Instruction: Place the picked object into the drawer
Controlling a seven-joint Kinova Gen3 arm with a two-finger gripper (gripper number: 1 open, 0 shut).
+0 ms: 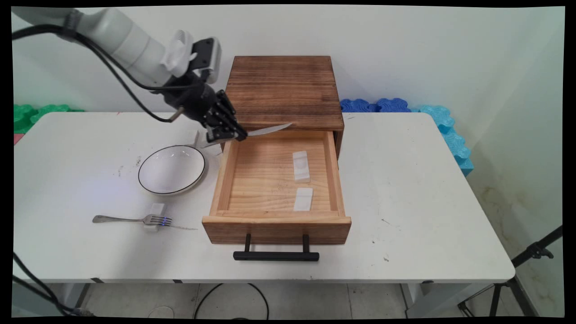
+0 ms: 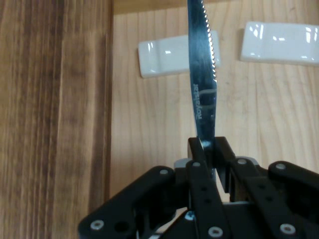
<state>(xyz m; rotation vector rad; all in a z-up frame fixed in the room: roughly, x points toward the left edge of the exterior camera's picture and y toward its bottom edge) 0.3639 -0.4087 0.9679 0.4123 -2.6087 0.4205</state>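
1. While your hand (image 1: 227,133) hangs by the drawer's back left corner, the counter (image 1: 405,189) is the broadest thing below it, carrying everything else and stretching away on every side.
2. Just beyond the hand's fingertips stands the wooden cabinet (image 1: 282,90), and its drawer (image 1: 275,225) is pulled fully out, so the open tray lies directly beneath and ahead of the hand, reachable from above.
3. To the hand's outer side, away from the drawer, sits the white bowl (image 1: 171,169) with a dark rim; it rests on the counter near the hand, apart from it.
4. Clamped between your fingers is the knife (image 1: 270,130): the hand is closed on its handle end, with the serrated blade running straight out past the fingertips over the drawer's back edge, its flat face showing in the hand view.
5. Well below the hand, past the bowl, the fork (image 1: 130,220) lies with its neck propped on a small white rest (image 1: 155,210), which lifts it off the counter.
6. Ahead of the blade, two white rests (image 2: 172,59) lie apart on the drawer floor, neither carrying anything.
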